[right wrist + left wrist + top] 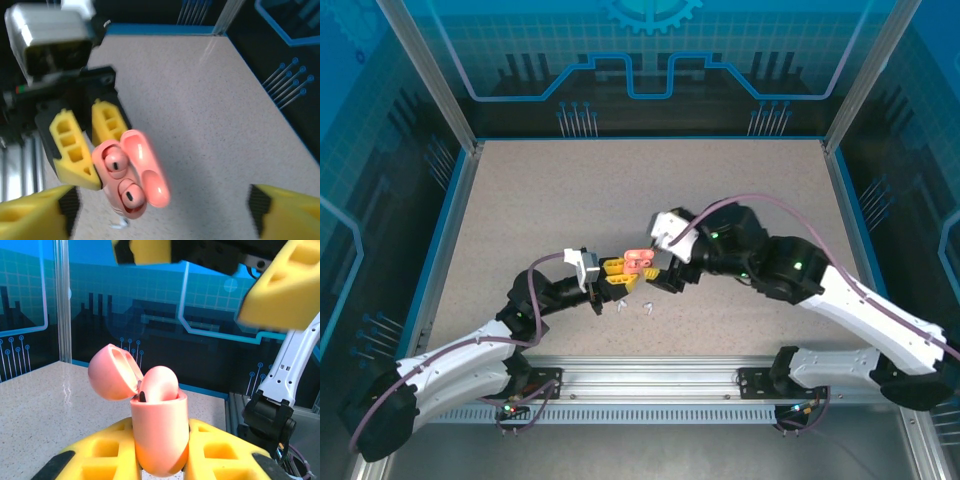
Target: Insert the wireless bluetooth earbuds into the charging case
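From above, the left fingers [614, 268] were clamped on the salmon case [638, 260]. The left arm stretched out well above the bench [570, 190] with its wrist turned toward the right arm, I'd say to hold the case steady for loading. The right fingers [651, 273] hung just beside it, that arm bent at the elbow and reaching inward. Two white earbuds [621, 308] lay loose on the bench, just on the base side of both sets of fingers.

From the left wrist, the case stood upright between the left fingers, gripped round its lower body so the lid [112, 372] could hang open to one side. The right fingers were above it, spread wide.

From the right wrist, the right fingers stood far apart and empty above the case. Two salmon earbuds [117, 162] sat in its sockets.
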Robot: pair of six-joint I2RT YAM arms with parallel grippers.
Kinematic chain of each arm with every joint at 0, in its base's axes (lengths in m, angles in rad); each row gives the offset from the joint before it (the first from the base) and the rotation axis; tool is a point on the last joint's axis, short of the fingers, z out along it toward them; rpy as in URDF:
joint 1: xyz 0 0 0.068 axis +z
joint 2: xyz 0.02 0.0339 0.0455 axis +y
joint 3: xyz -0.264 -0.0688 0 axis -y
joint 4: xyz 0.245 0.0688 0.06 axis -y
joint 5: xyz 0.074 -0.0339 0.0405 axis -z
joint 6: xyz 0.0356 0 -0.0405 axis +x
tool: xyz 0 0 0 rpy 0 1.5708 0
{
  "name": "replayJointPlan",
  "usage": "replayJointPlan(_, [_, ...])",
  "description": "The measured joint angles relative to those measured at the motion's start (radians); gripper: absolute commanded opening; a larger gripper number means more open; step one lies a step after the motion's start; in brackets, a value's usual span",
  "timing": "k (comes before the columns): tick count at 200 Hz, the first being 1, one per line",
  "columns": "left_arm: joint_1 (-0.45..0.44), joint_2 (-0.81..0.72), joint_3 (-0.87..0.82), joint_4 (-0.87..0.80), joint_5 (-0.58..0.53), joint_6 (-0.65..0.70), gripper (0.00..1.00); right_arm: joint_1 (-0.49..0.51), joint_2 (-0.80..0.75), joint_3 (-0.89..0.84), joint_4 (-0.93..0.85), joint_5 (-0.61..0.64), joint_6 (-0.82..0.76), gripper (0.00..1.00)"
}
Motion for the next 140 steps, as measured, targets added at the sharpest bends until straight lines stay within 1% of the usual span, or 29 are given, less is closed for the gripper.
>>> replayJointPlan(27, [0.000, -0.004, 0.000, 0.017, 0.000, -0.003, 0.00, -0.150, -0.093, -0.084, 0.083, -0.174, 0.109, 1.00])
replayJointPlan(48, [0.000, -0.008, 0.000, 0.022, 0.000, -0.003, 0.00, -0.211, -0.106, -0.155, 0.135, -0.314, 0.198, 1.00])
replayJointPlan(87, [0.000, -0.012, 0.000, 0.027, 0.000, -0.010, 0.00, -0.222, -0.021, -0.220, 0.191, -0.518, 0.314, 1.00])
replayJointPlan(103, [0.000, -0.012, 0.000, 0.029, 0.000, -0.014, 0.00, -0.222, 0.008, -0.221, 0.208, -0.577, 0.342, 1.00])
replayJointPlan(140, [0.000, -0.014, 0.000, 0.029, 0.000, -0.021, 0.00, -0.222, 0.037, -0.221, 0.243, -0.692, 0.379, 0.95])
